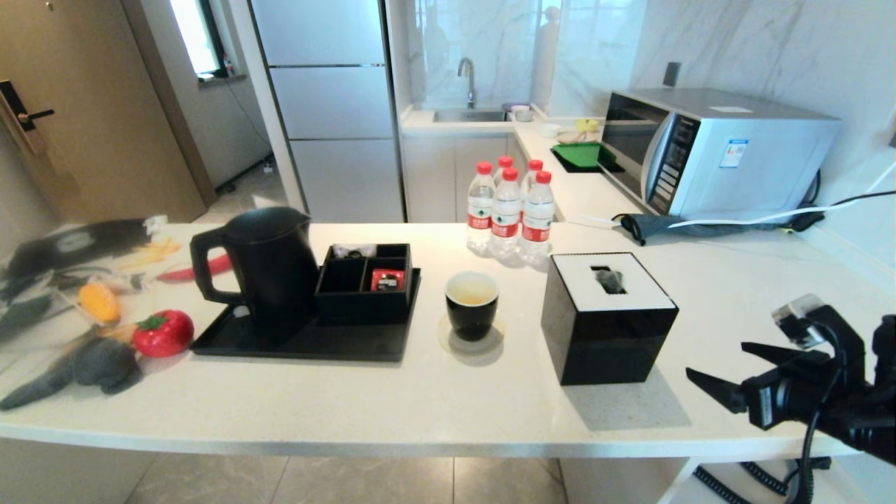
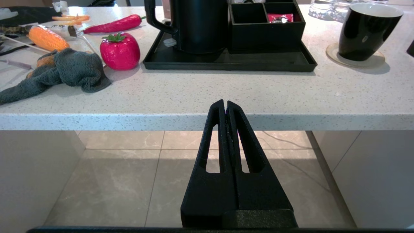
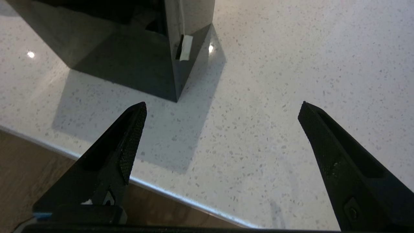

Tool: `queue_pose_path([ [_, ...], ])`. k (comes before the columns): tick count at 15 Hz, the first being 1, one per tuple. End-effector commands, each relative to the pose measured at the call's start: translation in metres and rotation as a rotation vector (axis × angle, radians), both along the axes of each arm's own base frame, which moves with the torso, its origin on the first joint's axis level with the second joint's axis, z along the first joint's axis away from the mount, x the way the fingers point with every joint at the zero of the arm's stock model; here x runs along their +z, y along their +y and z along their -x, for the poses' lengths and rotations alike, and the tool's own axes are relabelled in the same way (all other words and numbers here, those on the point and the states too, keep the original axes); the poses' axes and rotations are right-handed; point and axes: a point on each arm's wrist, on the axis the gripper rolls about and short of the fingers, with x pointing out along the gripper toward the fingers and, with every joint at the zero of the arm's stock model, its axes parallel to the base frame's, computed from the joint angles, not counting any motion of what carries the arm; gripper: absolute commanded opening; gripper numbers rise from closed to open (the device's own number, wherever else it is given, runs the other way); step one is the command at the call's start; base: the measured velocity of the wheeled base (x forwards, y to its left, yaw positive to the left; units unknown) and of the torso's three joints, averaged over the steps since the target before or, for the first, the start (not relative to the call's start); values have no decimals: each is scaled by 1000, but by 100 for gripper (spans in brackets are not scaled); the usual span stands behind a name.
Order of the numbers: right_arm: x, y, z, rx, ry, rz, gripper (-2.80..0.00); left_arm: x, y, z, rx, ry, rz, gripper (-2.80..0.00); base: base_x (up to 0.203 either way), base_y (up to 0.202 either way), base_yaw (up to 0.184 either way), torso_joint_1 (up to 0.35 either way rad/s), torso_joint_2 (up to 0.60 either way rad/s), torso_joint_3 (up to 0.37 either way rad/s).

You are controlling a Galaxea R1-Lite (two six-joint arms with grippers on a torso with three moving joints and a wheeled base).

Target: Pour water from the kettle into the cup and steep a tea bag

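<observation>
The matte black kettle [image 1: 269, 269] [image 2: 200, 26] stands upright on a black tray [image 1: 301, 343] at the left of the counter. The glossy black cup [image 1: 472, 308] [image 2: 365, 32] sits on a round coaster right of the tray, and pale yellowish water [image 1: 470, 294] lies inside it. I cannot make out the tea bag. My right gripper [image 1: 717, 360] [image 3: 221, 106] hovers open and empty over the counter's front right edge, right of the tissue box. My left gripper [image 2: 225, 103] is shut and empty, above and in front of the counter edge, out of the head view.
A black tissue box [image 1: 607, 318] [image 3: 129, 48] stands between the cup and my right gripper. A black organiser [image 1: 364, 283] on the tray holds a red packet [image 1: 387, 279]. Several bottles [image 1: 509, 210] stand behind the cup. Toy tomato [image 1: 163, 332], corn and grey cloth [image 1: 91, 367] lie at the left.
</observation>
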Motion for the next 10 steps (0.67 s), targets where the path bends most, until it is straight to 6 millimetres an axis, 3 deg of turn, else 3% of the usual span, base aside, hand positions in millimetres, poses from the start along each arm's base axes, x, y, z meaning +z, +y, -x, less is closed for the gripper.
queue_pose_path([
  [1,0,0,4,3,-5,2,0,0,0,0,0,-1,0,-280,0,0,0,0,0,0],
  [2,0,0,8,4,-4,2,0,0,0,0,0,-1,0,-280,0,0,0,0,0,0],
  [3,-1,0,12,3,4,2,-280,0,0,0,0,-1,0,-280,0,0,0,0,0,0],
  [10,12,1,33,-2,-65,-5,-280,0,0,0,0,-1,0,-280,0,0,0,0,0,0],
])
